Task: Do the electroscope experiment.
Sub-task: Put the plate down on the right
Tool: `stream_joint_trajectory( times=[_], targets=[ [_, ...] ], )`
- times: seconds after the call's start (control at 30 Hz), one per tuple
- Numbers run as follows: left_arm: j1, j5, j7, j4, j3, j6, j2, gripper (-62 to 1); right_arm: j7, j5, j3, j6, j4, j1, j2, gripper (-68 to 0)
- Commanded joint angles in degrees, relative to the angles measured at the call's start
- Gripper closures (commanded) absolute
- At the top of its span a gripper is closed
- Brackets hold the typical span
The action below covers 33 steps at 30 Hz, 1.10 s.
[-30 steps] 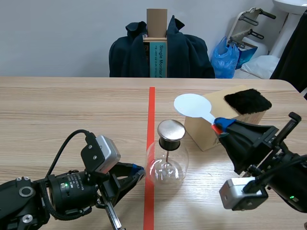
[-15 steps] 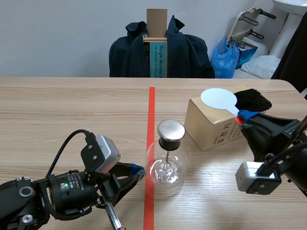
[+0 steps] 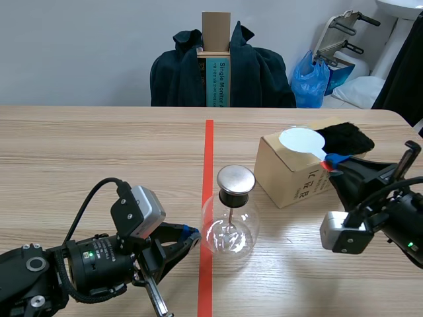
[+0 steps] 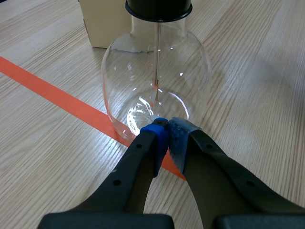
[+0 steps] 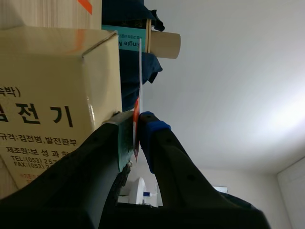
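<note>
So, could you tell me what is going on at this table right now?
The right claw is shut on the handle of a white disc paddle, holding the disc over the cardboard box, beside the black fur on top of it. The left claw is shut on nothing, its tips at the base of the glass electroscope flask. The disc is away from the flask's metal cap.

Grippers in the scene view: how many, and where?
2. The left gripper sits at the base of the glass flask; the right gripper holds the white paddle by the cardboard box.
</note>
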<state>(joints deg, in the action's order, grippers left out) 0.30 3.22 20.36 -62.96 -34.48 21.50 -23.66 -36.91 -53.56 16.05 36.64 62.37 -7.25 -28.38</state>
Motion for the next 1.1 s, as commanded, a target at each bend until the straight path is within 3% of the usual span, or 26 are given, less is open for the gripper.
stream_joint_trajectory(
  times=[0.0,0.2,0.33,0.43,0.6,0.7,0.8,1.07],
  targets=[
    [-0.2,0.4,0.6,-0.7,0.4,0.1,0.0,-2.7,0.6,0.9,0.7,0.6,0.0,1.9,-0.6,-0.8],
    [1.0,0.4,0.7,-1.5,0.8,-0.3,-1.0,-2.7,1.0,1.1,3.4,0.6,-3.7,5.0,-0.5,-0.8],
    [5.5,0.6,0.6,-7.1,3.2,-1.4,-4.0,-4.4,1.1,1.1,4.1,-0.2,-4.9,5.8,-0.5,-0.8],
    [11.0,0.6,0.7,-13.4,5.9,-1.5,-7.5,-17.0,1.2,1.1,4.2,-0.2,-5.3,5.8,-0.5,-0.8],
    [22.0,1.9,0.7,-24.9,11.0,-3.0,-14.0,-50.6,1.3,1.4,4.2,-0.2,-5.6,5.8,-0.5,-1.3],
    [27.7,4.2,0.8,-30.5,14.4,-4.3,-16.7,-62.0,1.9,1.7,4.2,-0.2,-5.6,5.6,-0.5,-10.8],
    [32.7,6.8,0.8,-35.4,18.1,-4.3,-18.6,-62.3,2.5,1.7,4.2,-0.2,-5.6,5.6,-0.5,-25.8],
    [36.2,11.2,-0.9,-41.0,23.3,-5.9,-18.9,-62.3,3.4,2.9,4.2,-0.1,-5.6,5.6,-0.5,-52.7]
  ],
)
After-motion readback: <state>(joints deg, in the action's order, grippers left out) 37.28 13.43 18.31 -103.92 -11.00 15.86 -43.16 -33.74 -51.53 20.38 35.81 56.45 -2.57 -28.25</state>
